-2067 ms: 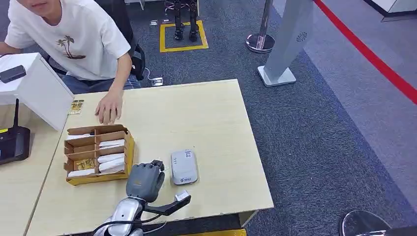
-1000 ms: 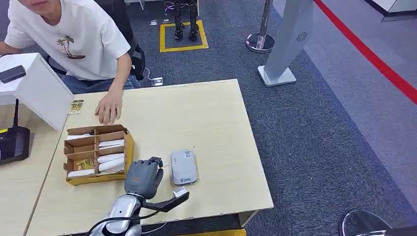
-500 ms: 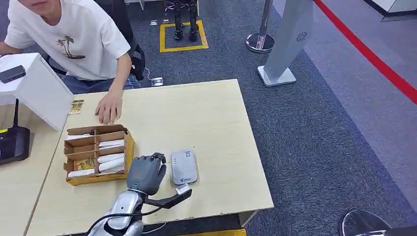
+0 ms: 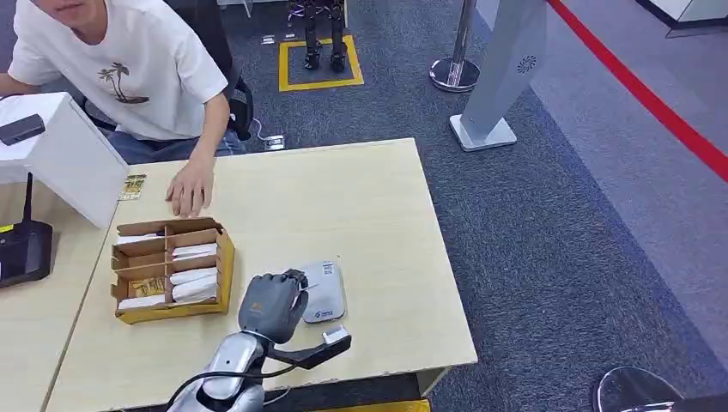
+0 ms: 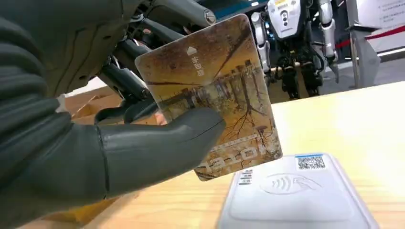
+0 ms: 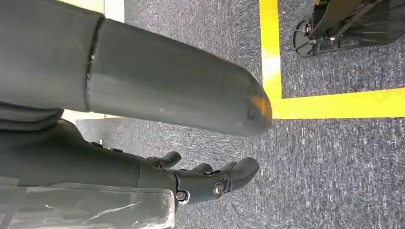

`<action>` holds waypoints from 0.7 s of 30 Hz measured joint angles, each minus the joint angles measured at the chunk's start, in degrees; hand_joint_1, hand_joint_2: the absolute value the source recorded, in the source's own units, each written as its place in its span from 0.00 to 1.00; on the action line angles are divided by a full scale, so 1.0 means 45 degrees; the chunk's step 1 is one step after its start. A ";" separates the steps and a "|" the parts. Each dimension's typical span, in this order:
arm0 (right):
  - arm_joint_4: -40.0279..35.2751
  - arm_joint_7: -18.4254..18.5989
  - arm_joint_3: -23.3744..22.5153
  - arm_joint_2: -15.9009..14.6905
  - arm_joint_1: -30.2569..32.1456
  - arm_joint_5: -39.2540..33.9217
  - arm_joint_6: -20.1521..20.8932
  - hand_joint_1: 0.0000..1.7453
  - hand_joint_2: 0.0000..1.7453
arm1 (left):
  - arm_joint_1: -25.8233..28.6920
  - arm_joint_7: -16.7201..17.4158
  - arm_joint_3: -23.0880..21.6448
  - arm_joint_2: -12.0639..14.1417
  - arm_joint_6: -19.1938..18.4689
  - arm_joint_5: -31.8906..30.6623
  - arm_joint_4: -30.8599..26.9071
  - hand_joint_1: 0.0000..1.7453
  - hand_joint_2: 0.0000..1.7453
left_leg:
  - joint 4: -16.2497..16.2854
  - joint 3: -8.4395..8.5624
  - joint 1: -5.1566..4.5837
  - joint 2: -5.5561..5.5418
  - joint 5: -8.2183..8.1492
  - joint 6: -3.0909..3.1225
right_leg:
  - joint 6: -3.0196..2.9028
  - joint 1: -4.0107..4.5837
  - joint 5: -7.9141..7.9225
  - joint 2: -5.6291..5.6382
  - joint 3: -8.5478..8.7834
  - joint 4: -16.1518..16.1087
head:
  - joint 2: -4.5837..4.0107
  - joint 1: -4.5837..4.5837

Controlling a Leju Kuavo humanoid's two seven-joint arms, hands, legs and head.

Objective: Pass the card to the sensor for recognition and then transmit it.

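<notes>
My left hand hovers at the near left edge of the grey card sensor on the light wooden table. In the left wrist view that hand pinches a brown and gold picture card between thumb and fingers, held just above the left side of the sensor, whose contactless mark shows. My right hand hangs over grey carpet with its fingers apart and nothing in them.
A cardboard box with compartments of cards stands left of my hand. A person sits at the far left with a hand flat on the table. A black device and white box stand at left.
My left hand has moved right, from beside the cardboard box to the sensor's left edge, carrying the card over it. The person and box have not moved.
</notes>
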 joint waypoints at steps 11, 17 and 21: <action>-0.0005 0.0005 0.0000 -0.0005 -0.0003 -0.0078 -0.0010 0.00 1.00 | 0.0263 0.0301 -0.0073 -0.0005 -0.0175 0.0224 0.0442 1.00 1.00 | 0.0000 -0.0001 -0.0001 -0.0002 -0.0001 0.0000 | 0.0001 0.0000 -0.0001 -0.0004 0.0003 0.0000 | 0.0000 0.0000; -0.0005 0.0029 0.0000 -0.0010 -0.0011 -0.0102 -0.0010 0.00 1.00 | 0.0453 0.0374 -0.0073 -0.0078 -0.0131 0.0389 0.0772 1.00 1.00 | 0.0000 0.0016 -0.0001 -0.0006 -0.0001 0.0001 | 0.0002 -0.0001 -0.0002 -0.0014 0.0025 -0.0001 | 0.0000 0.0000; -0.0005 0.0034 0.0000 -0.0005 -0.0010 -0.0102 -0.0010 0.00 1.00 | 0.0470 0.0374 -0.0073 -0.0131 -0.0117 0.0398 0.0874 1.00 1.00 | -0.0001 0.0032 -0.0001 -0.0008 -0.0001 0.0001 | 0.0002 -0.0001 -0.0002 -0.0017 0.0044 -0.0001 | 0.0000 0.0000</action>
